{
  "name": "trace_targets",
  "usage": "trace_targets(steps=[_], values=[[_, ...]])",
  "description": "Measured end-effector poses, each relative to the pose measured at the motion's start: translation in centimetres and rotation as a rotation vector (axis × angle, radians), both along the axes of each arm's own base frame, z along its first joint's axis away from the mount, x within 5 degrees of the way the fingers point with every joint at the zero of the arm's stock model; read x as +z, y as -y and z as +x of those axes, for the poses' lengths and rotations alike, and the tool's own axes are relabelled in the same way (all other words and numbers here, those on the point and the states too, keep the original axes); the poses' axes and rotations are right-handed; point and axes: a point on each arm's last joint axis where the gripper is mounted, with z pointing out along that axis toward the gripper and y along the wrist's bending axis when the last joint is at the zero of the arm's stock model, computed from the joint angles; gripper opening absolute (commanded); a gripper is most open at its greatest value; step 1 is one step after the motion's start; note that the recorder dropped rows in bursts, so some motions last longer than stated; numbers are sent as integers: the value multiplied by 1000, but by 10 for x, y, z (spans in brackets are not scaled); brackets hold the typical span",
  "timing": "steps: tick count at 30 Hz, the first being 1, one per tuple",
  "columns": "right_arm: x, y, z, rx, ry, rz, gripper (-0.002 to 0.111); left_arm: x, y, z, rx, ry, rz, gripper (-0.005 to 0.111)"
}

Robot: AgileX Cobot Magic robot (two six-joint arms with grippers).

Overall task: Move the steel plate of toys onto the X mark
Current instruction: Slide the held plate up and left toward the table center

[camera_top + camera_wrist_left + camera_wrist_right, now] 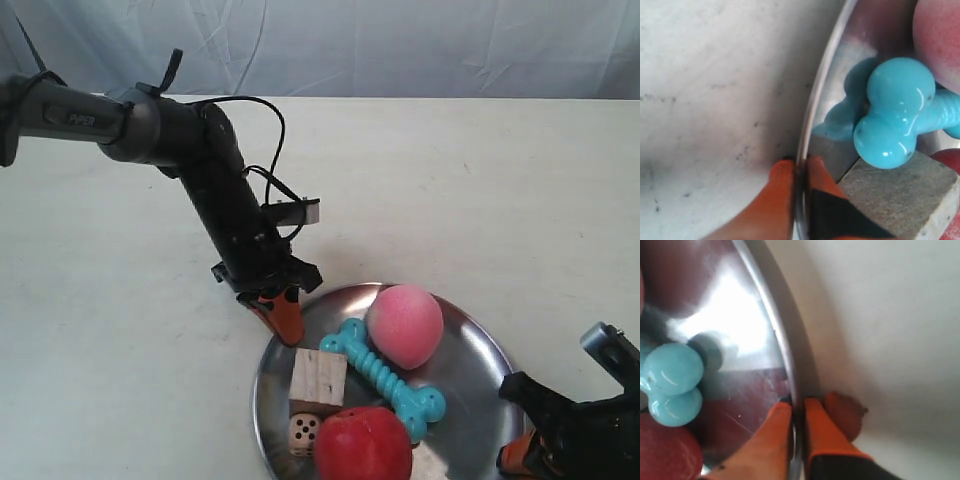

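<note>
Two grippers clamp the steel plate (470, 372) by its rim, and the plate sits at the near edge of the cream table (480, 190), cut off by the exterior view's lower border. Nearest, at that view's lower right, the right gripper (798, 407) pinches the rim: its wrist view shows one orange finger inside the dish and one outside, closed on the edge. Also at the front lie the red apple (364, 444) and, just beside it, the small die (303, 433). Just behind the die stands the wooden cube (318, 380). The turquoise dog-bone (383, 378) lies slantwise across the middle, one end by the apple, the other past the cube. Further back the pink ball (404, 325) sits just beside the bone. At the far rim, on the view's left, the left gripper (801, 167) holds the plate likewise, fingers either side of the edge. Whether the plate rests on the table or hangs above it, I cannot tell. Beyond hangs a pale cloth (400, 45).
</note>
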Motion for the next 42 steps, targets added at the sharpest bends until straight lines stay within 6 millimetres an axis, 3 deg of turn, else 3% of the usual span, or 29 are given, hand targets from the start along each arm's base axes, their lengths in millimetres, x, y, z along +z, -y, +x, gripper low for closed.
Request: trace_targets(steps=[7, 17, 23, 28, 37, 42], values=[[8, -5, 11, 8, 32, 69, -1, 9, -2, 11, -25, 69, 69, 0], [37, -8, 73, 66, 150, 75, -1, 31, -18, 42, 32, 210, 179, 0], [41, -13, 128, 115, 175, 127, -1, 69, -50, 69, 138, 321, 190, 0], [37, -20, 179, 155, 196, 182, -1, 87, -80, 89, 244, 366, 188, 0], [19, -71, 249, 289, 182, 178, -1, 87, -140, 108, 367, 371, 254, 0], [14, -83, 267, 316, 195, 149, -1, 64, -155, 115, 390, 327, 282, 0]])
